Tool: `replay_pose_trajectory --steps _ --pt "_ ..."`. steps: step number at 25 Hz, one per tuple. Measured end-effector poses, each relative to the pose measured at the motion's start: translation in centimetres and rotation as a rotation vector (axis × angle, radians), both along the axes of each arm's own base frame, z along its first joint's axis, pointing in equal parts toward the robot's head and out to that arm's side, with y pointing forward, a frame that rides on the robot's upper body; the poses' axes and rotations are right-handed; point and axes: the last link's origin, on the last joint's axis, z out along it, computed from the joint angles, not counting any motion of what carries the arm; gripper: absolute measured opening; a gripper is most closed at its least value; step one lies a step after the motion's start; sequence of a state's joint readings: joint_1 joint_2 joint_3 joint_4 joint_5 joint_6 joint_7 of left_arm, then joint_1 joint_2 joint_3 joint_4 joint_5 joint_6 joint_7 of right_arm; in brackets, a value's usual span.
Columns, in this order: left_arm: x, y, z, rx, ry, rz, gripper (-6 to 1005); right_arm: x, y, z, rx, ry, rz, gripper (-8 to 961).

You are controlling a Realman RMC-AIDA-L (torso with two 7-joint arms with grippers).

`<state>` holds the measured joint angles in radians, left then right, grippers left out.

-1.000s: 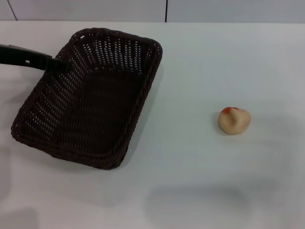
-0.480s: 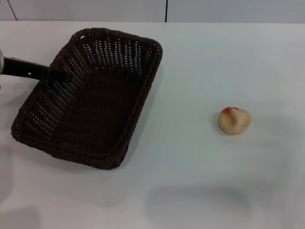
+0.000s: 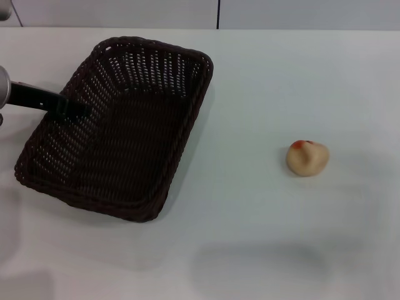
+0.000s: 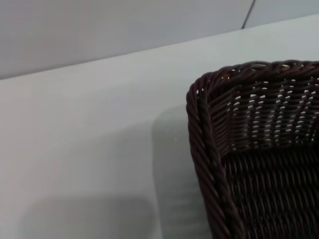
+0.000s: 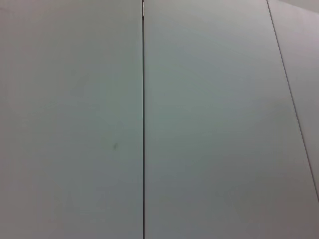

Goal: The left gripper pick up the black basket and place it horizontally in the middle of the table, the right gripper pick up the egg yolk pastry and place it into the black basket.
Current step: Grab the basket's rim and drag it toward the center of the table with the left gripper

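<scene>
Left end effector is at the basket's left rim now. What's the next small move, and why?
Probably ease the left end effector down over the left rim of the black basket and close on it. The basket sits angled on the left of the table, not yet centred, and the egg yolk pastry waits outside it. The rim isn't gripped yet.

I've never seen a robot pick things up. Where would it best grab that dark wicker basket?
Probably the braided rim of the black basket, on its left long side, where the left gripper is. The thin upright wall fits between two fingers; the basket itself looks too wide to span.
</scene>
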<state>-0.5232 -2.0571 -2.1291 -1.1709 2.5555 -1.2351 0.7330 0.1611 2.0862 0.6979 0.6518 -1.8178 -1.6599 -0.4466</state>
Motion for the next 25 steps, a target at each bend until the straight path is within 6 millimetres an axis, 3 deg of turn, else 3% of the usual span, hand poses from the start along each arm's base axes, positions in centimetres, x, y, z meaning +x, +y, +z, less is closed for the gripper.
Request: replay_pose_trajectory --steps 4,13,18,25 --pt "0.2 0.0 -0.2 -0.01 0.01 -0.01 495 0.0 0.0 0.0 0.0 0.0 0.0 514" --pt "0.5 0.1 -0.2 -0.01 0.008 -0.019 260 0.1 -0.1 0.0 0.0 0.0 -0.003 514" --pt "0.9 0.1 0.2 -0.008 0.011 -0.036 217 0.1 -0.2 0.0 0.0 0.0 -0.006 514" --pt "3.3 0.6 2.3 0.015 0.019 -0.139 209 0.2 -0.4 0.1 0.008 -0.002 -0.008 514"
